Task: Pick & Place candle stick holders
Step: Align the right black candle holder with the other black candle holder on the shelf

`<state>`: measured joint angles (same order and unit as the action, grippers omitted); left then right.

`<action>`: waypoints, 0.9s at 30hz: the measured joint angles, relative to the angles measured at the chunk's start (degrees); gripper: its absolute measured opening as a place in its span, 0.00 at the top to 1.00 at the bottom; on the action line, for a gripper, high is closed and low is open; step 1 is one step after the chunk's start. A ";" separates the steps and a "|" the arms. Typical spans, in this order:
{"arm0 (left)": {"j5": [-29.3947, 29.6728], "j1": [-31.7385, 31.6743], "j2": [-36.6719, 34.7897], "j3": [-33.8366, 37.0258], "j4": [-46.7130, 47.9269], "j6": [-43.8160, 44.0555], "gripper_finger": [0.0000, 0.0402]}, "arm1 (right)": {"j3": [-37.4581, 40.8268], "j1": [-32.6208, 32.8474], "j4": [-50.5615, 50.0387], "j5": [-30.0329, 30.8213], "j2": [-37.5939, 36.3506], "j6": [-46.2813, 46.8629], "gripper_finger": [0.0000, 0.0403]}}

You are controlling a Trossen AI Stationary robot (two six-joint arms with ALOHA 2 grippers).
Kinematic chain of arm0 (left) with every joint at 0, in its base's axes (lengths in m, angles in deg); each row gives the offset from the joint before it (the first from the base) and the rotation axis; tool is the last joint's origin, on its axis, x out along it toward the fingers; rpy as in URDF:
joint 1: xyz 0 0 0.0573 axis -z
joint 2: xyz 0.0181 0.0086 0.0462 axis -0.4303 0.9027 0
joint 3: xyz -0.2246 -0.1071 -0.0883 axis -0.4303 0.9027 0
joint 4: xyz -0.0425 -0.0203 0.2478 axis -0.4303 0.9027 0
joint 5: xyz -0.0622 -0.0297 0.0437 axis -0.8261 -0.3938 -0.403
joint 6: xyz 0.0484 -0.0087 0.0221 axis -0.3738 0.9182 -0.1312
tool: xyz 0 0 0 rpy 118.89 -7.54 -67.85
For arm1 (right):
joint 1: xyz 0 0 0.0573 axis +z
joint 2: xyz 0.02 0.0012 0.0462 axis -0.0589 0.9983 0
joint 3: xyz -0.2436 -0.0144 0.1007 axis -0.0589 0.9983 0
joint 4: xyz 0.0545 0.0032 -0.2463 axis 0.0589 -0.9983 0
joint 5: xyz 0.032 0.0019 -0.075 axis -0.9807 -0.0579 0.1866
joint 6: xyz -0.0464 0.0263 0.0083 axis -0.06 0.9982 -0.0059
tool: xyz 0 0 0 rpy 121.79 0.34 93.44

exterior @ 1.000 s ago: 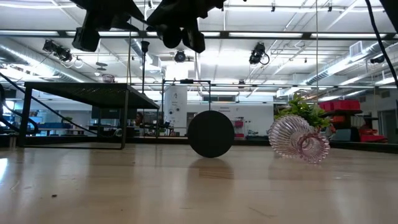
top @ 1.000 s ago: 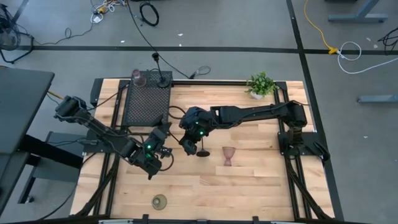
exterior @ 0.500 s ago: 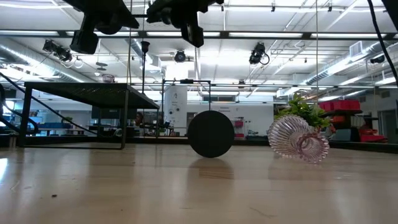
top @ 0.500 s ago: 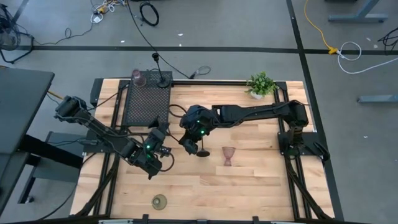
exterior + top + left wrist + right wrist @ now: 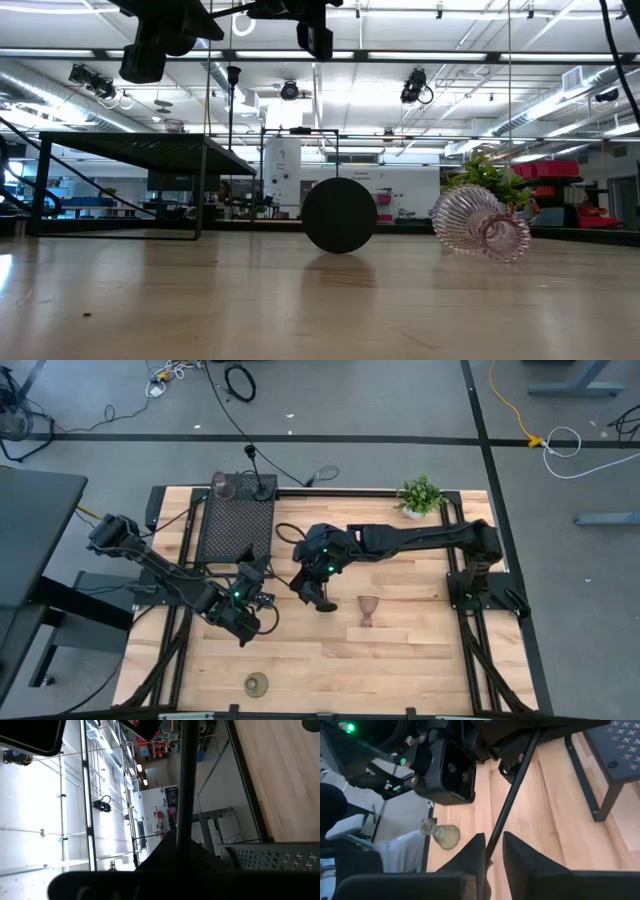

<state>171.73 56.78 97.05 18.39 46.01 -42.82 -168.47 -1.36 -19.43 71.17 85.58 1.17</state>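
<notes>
My left gripper is shut on one thin black stem [image 5: 512, 795], high above the table's middle. My left gripper [image 5: 258, 582] is at one end and my right gripper [image 5: 492, 851] at the other. The stem also shows in the left wrist view [image 5: 184, 780]. A black round base [image 5: 340, 215] stands on its edge on the table beside my right gripper; whether it belongs to this stem I cannot tell. A pinkish goblet [image 5: 480, 225] lies on its side to its right. The olive-gold holder [image 5: 257, 683] sits near the front edge. My left gripper has the black stem [image 5: 181, 827] between its fingers. The stem runs straight out ahead of them, clear of the table. The gripper's own body hides the place of contact. My right gripper is opening, with the stem [image 5: 491, 845] still between its two fingers, which lie along it. The stem slants away toward my left gripper, lifted clear of the wood.
The black mesh box [image 5: 237, 525] stands at the far left, carrying an upright black holder [image 5: 262, 490] and a second goblet [image 5: 220, 484]. A green potted plant [image 5: 420, 495] is at the far right. Bare wood lies along the near and right sides.
Both grippers have gone up, and my right gripper has also gone a little toward the far edge. The stem stays between them. The black round base and the lying goblet have kept still.
</notes>
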 joint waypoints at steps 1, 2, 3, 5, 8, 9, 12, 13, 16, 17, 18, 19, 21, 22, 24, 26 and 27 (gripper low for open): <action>0.02 -0.06 0.00 0.00 0.04 -0.02 1.00 | 0.00 0.01 -0.58 -0.12 -0.22 -0.26 0.83; 0.29 -0.21 -0.02 0.00 0.22 0.04 1.00 | 0.02 0.03 -1.47 -0.63 -0.38 -0.36 0.83; 0.12 -0.41 -0.04 0.00 0.21 -0.16 1.00 | 0.04 0.13 -1.95 -0.59 -0.44 -0.58 0.83; -0.23 -0.73 -0.32 0.00 0.38 -0.35 1.00 | 0.04 0.08 -2.44 -0.41 -0.47 -0.71 0.83; -0.56 -1.47 -0.95 0.00 0.59 -0.15 1.00 | 0.03 -0.04 -3.60 0.10 -0.76 -0.87 0.83; -0.94 -1.60 -1.30 0.00 0.98 0.38 1.00 | -0.02 -0.04 -3.57 0.23 -0.77 -1.25 0.83; -1.24 -1.77 -2.12 0.00 2.74 2.35 1.00 | -0.02 -0.06 -4.10 0.94 -1.39 -1.96 0.83; -1.03 -1.77 -2.45 0.00 3.46 3.02 1.00 | -0.06 -0.06 -4.18 1.67 -1.76 -2.06 0.83; 0.03 -1.57 -3.07 0.02 4.97 4.64 1.00 | -0.04 -0.06 -6.21 4.13 -3.45 -3.00 0.83; 0.92 -1.55 -3.43 0.11 5.47 5.97 1.00 | 0.01 0.03 -7.96 4.72 -4.15 -3.42 0.83; 1.43 -1.57 -3.97 0.07 6.34 7.14 1.00 | 0.25 0.19 -9.87 5.22 -4.74 -3.63 0.83; 1.57 -1.59 -4.48 -0.08 7.60 8.86 1.00 | 0.28 0.29 -10.09 6.11 -5.08 -3.68 0.83; 1.37 -1.64 -5.41 0.00 11.11 13.29 1.00 | 0.28 0.65 -11.92 8.10 -6.29 -3.62 0.83; 1.30 -1.75 -5.93 0.02 12.59 15.75 1.00 | 0.28 0.95 -12.83 9.57 -7.11 -3.62 0.83; 0.96 -1.90 -7.77 0.02 16.00 21.25 1.00 | 0.10 1.58 -13.04 13.37 -8.13 -3.49 0.83; 0.62 -1.94 -9.67 -0.02 18.66 27.42 1.00 | 0.12 2.16 -14.76 16.13 -8.38 -3.25 0.83; 0.34 -1.94 -10.66 0.01 20.79 30.23 1.00 | 0.20 2.42 -15.27 16.95 -8.38 -3.09 0.83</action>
<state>172.08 54.84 86.39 18.40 66.79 -12.58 -168.27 1.06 -34.70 88.12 77.20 -1.92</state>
